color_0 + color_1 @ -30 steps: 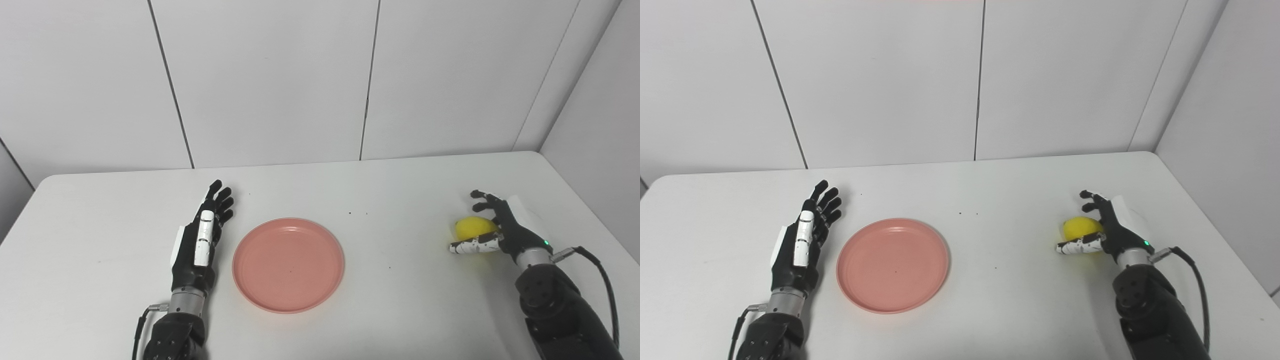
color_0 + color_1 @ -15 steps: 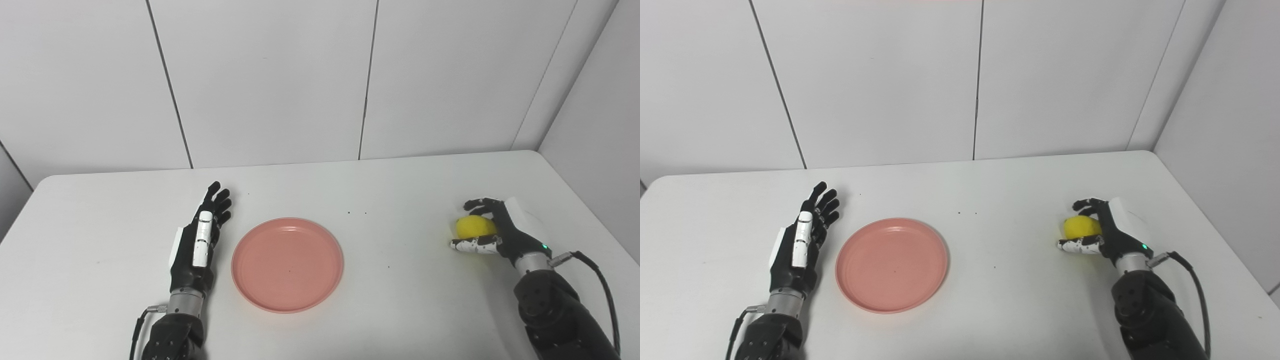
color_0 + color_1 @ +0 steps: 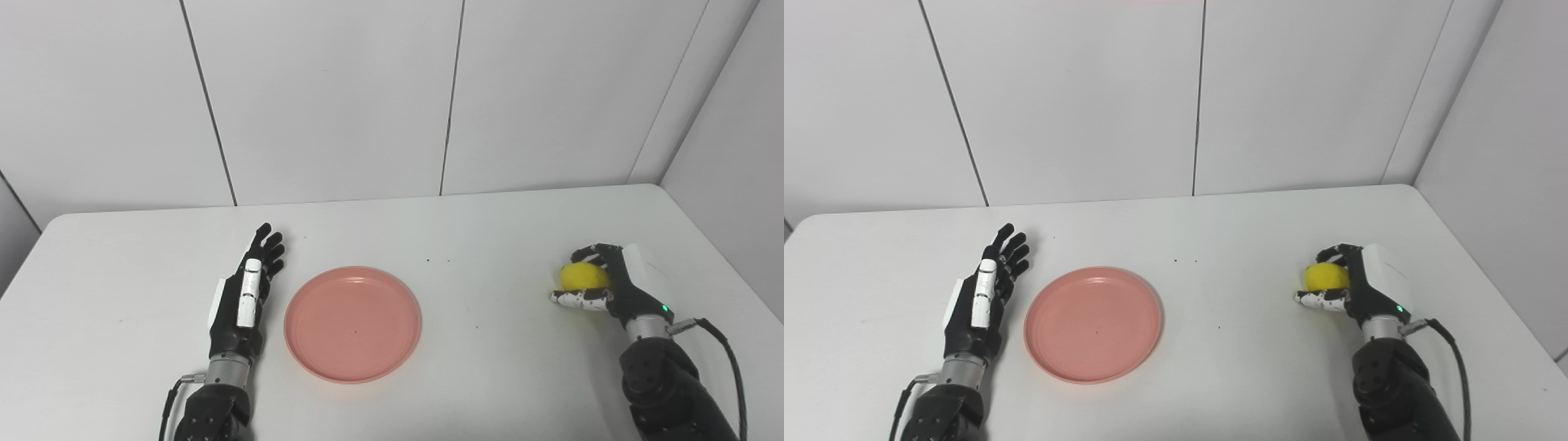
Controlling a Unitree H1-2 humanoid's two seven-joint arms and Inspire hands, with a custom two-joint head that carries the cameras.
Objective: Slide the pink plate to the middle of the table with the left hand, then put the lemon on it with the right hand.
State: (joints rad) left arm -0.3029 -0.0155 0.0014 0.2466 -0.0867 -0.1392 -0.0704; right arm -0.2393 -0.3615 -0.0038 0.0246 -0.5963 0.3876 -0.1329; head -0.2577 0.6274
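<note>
The pink plate lies flat near the middle of the white table, with nothing on it. My left hand rests just left of the plate, fingers stretched out and apart, not touching the rim. The yellow lemon sits at the right side of the table. My right hand is wrapped around it: fingers curled over its top and far side, thumb under its near side. The lemon looks to be still on or just at the table surface.
White wall panels rise behind the table and along the right. The table's right edge runs close to the right hand. A few small dark specks dot the surface behind the plate.
The right hand's fingers have curled down from spread above the lemon to closed over it. The left hand and the plate have stayed where they were.
</note>
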